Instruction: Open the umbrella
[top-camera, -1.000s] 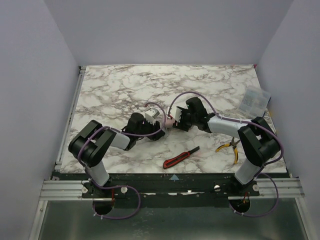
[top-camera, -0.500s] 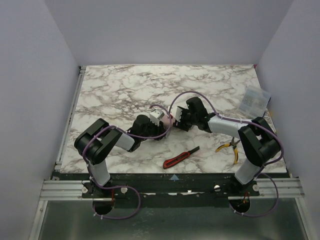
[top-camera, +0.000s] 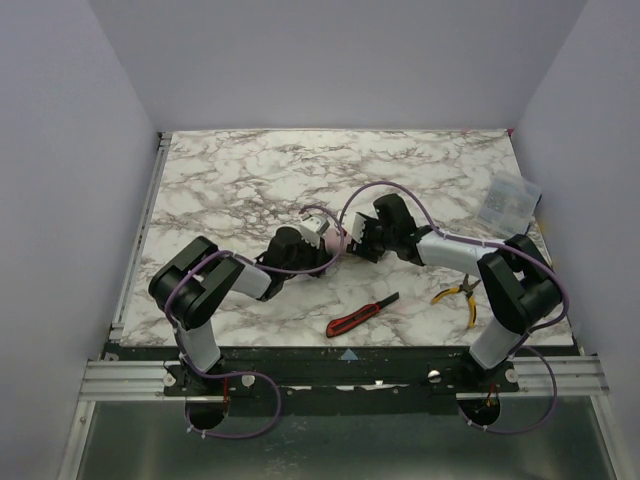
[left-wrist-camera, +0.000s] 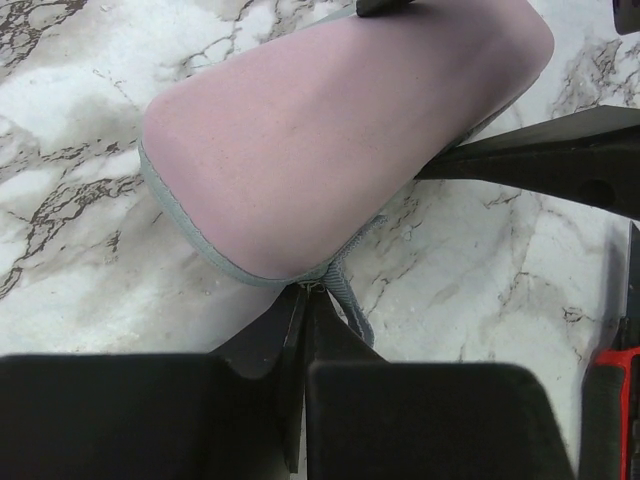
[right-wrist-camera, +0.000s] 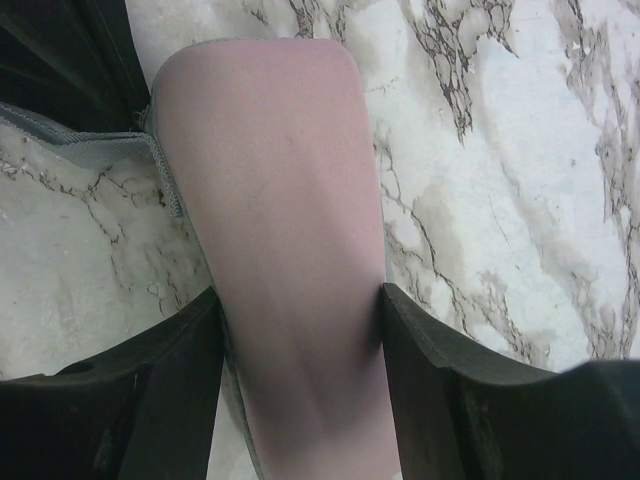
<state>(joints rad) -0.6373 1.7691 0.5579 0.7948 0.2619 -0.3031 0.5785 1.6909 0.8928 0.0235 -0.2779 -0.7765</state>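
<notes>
Slip risk: left tool (left-wrist-camera: 303, 300) pinches shut on only thin cord (left-wrist-camera: 352, 305) at its front, right tool (right-wrist-camera: 300, 295) clamps umbrella (right-wrist-camera: 290, 230) between its jaws, so pulling may lose cord.

One pale pink-lavender folded umbrella (top-camera: 338, 241) was out in the middle of the white marble tabletop (top-camera: 230, 180), just the one. One red-and-black utility knife (top-camera: 362, 314) lay by the near edge. One pair of yellow-handled pliers (top-camera: 460, 295) sat toward the near right corner, and one clear plastic bag (top-camera: 508, 203) at the right edge. Black robot arms numbered two: left arm (top-camera: 215, 285), right arm (top-camera: 450, 250).
</notes>
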